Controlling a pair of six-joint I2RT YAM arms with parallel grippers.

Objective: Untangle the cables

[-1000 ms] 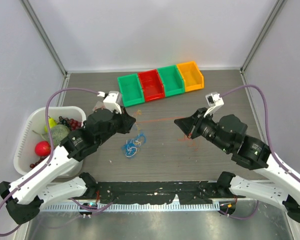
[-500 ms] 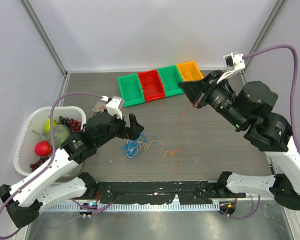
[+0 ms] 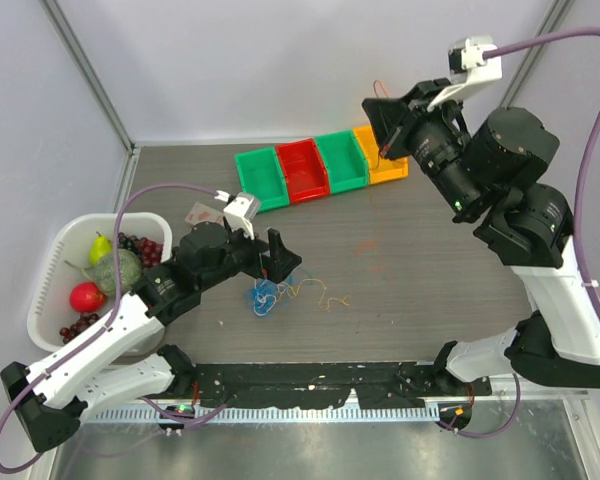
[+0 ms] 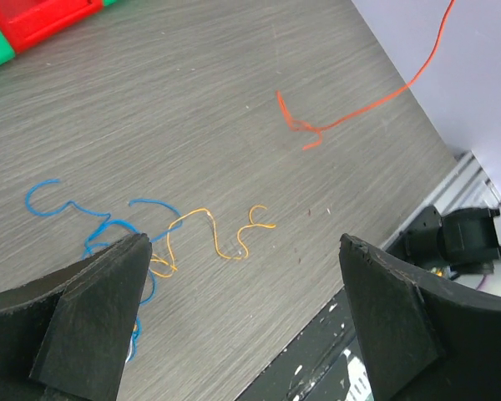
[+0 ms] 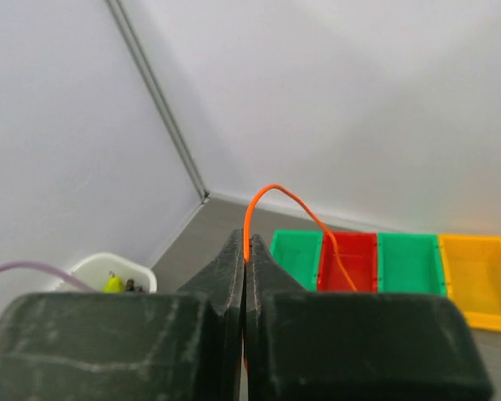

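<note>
A blue cable (image 3: 261,298) (image 4: 100,227) lies in small loops on the table, still crossed with a yellow-orange cable (image 3: 318,293) (image 4: 225,242) that trails to its right. My left gripper (image 3: 271,263) (image 4: 242,244) hovers well above this pair, open wide, with nothing between its fingers. My right gripper (image 3: 378,108) (image 5: 245,244) is raised high over the bins at the back. It is shut on a thin orange-red cable (image 5: 271,195) (image 4: 355,113), which hangs down with its curled lower end resting on the table, apart from the other two.
A row of bins stands at the back: green (image 3: 259,180), red (image 3: 302,169), green (image 3: 341,161), yellow (image 3: 382,152). A white basket (image 3: 52,262) of fruit sits at the left. A small card (image 3: 199,213) lies near it. The black base rail (image 3: 310,380) runs along the near edge.
My right arm has risen up and back, drawing the orange-red cable out of the tangle. My left gripper has opened and shifted right over the blue and yellow cables.
</note>
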